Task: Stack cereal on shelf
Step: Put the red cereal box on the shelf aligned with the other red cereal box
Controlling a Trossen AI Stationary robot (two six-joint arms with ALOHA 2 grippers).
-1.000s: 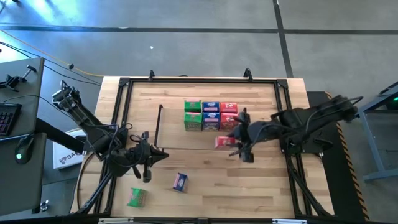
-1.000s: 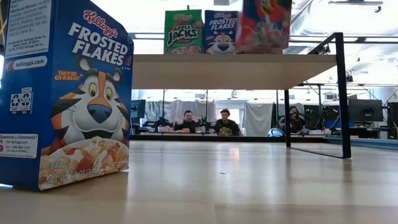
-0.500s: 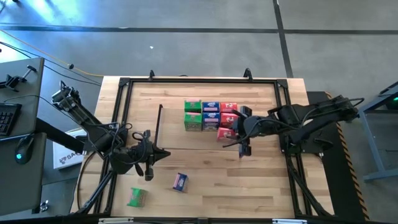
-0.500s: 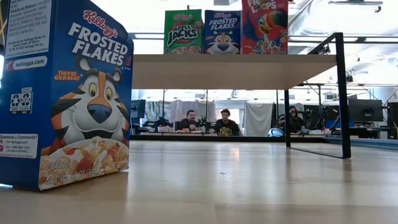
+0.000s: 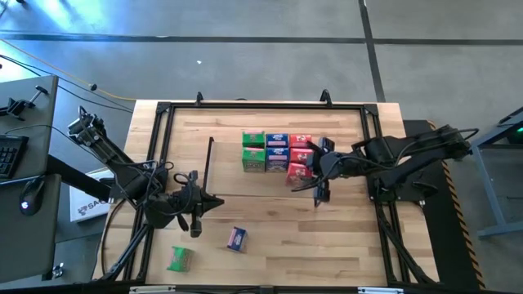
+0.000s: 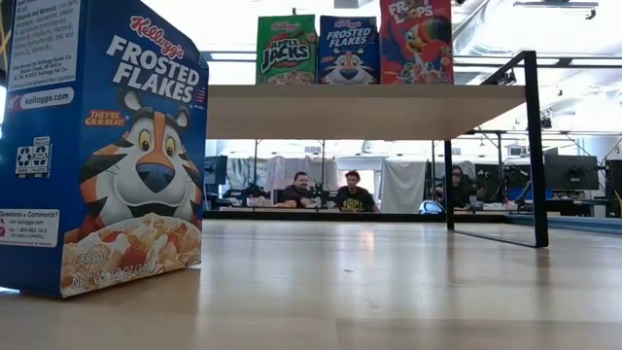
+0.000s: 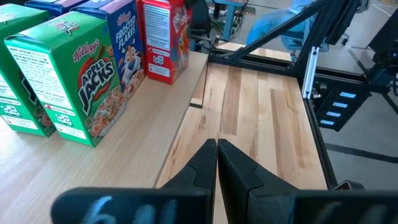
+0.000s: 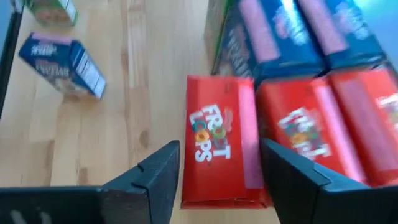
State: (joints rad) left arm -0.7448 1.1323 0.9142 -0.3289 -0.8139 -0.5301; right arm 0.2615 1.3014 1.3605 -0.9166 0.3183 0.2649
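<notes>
Seven cereal boxes stood on the shelf [image 5: 214,163] in the high view, in rows of green, blue, red; the front red box [image 5: 296,172] was the newest-looking addition. Two more lay loose on the table [image 5: 343,237]: a blue box [image 5: 236,238] and a green box [image 5: 179,259], both near the front edge.

The right gripper [image 8: 217,171] hovered over the front red box [image 8: 217,149], fingers spread wide to either side of it and apparently not touching. Box looked already set down upright beside its red neighbours [image 8: 311,124].

The left gripper [image 7: 217,149] sat closed, empty, fingertips pressed together, pointing along the shelf's front edge near the green box [image 7: 81,78] at the row's end. In the high view the left gripper [image 5: 193,214] waited left of the loose blue box.

Handling judgement: small cardboard cartons, likely light, thin-walled, dent easily if squeezed hard. Glossy print could slip. Best hold probably across the two narrow side panels, mid-height, moderate force. The loose blue box stood upright, turned at an angle, so it would need a grip across its short width before placement. Tall narrow boxes could tip when released.

The low view showed a blue box [image 6: 102,146] up close and three boxes atop the shelf [image 6: 369,109].
</notes>
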